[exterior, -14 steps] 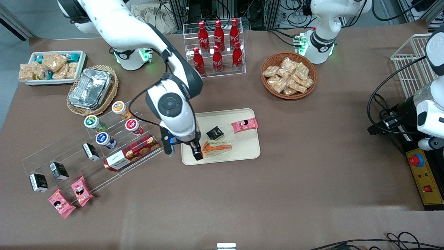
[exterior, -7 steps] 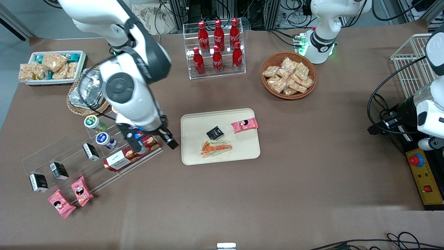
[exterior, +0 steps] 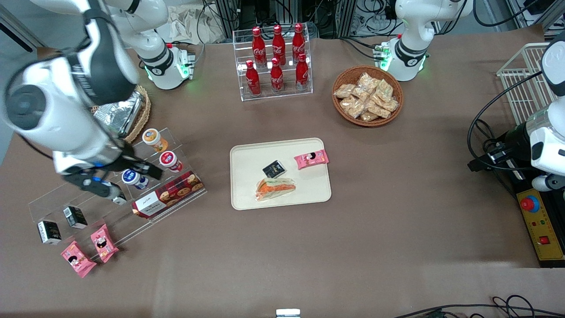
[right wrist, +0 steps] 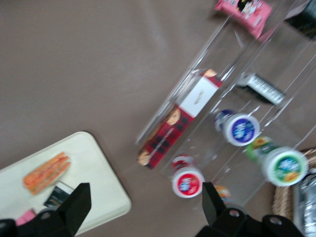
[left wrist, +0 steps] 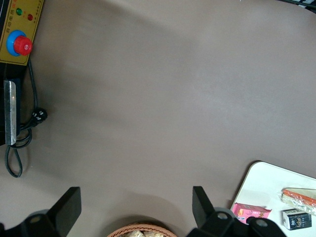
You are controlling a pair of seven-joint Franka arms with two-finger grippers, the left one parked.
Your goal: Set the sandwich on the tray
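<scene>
On the cream tray (exterior: pixel 247 196) at the middle of the bench (exterior: pixel 375 221) you have the sandwich (exterior: pixel 274 188), lying flat in its clear wrap near the tray edge closest to the front camera, its orange filling showing. Just beside it, a little farther from the camera, sits a small black box (exterior: pixel 274 168), and a pink snack packet (exterior: pixel 311 159) lies near the tray's edge toward the parked arm's end; none of the three touches another as far as you can see. Your gripper (exterior: pixel 126 179) is well apart from the tray, up over the clear acrylic tiered rack (exterior: pixel 110 194) toward the working arm's end of the bench. Its two fingers stand spread wide with nothing between them, which the right wrist view confirms: both dark fingertips (right wrist: pixel 79 202) frame open air above the rack. That view is blurred, so you can make out the red plaid biscuit box (exterior: pixel 167 194) on the rack's lowest step and the blue-lidded cup (exterior: pixel 131 177), red-lidded cup (exterior: pixel 169 160) and orange-lidded cup (exterior: pixel 153 138), but probably not read any labels. Two more pink packets (exterior: pixel 88 249) and two small black boxes (exterior: pixel 62 224) lie at the rack's end nearest the camera. Farther from the camera you see a rack of red cola bottles (exterior: pixel 276 59), a wicker basket of snack bags (exterior: pixel 367 97), and a foil container (exterior: pixel 118 114) in a woven basket partly hidden by the arm.
</scene>
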